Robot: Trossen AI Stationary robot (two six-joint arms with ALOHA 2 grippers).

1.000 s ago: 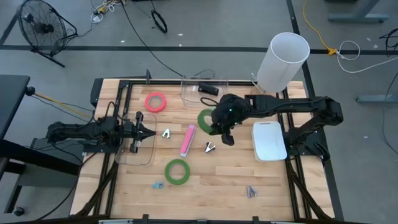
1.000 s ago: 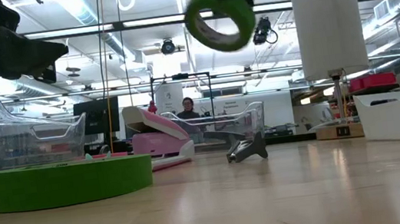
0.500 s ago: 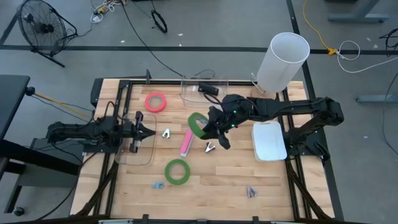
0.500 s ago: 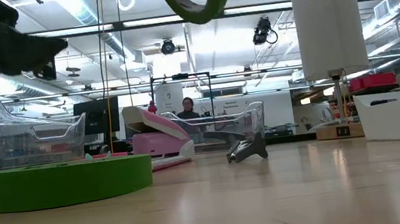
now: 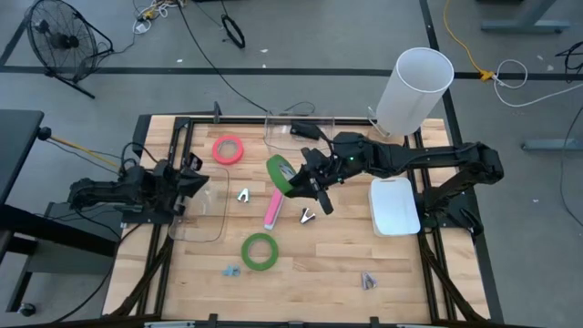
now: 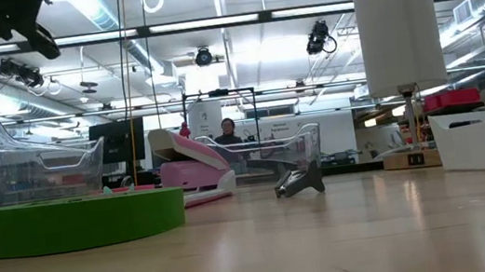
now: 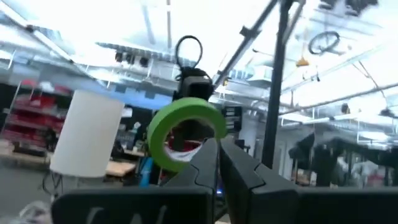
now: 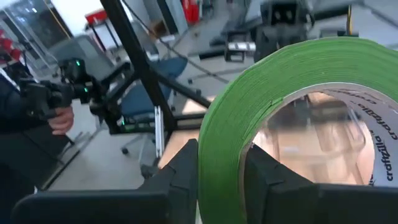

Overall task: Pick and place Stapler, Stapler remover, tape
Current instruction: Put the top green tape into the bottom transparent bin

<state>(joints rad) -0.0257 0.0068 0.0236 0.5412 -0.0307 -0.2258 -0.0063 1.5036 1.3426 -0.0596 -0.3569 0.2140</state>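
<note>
High view: right pincer (image 5: 301, 182) clamped on green tape roll (image 5: 280, 175), raised above pink stapler (image 5: 274, 206) mid-tabletop (image 5: 328, 264), clear of obstacles for transfer. Left pincer (image 5: 189, 179) rising over clear tray (image 5: 215, 214); opening indeterminate.

A grey floor (image 5: 301, 36) with a black fan (image 5: 56, 41) surrounds the wooden table (image 5: 319, 264).

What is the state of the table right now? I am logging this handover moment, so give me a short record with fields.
right tool: shut on green tape roll, held in the air above the pink stapler
left tool: shut, at the table's left, holding nothing
second green tape roll: flat on table
pink-red tape roll: flat on table
white bin: at the right
</note>
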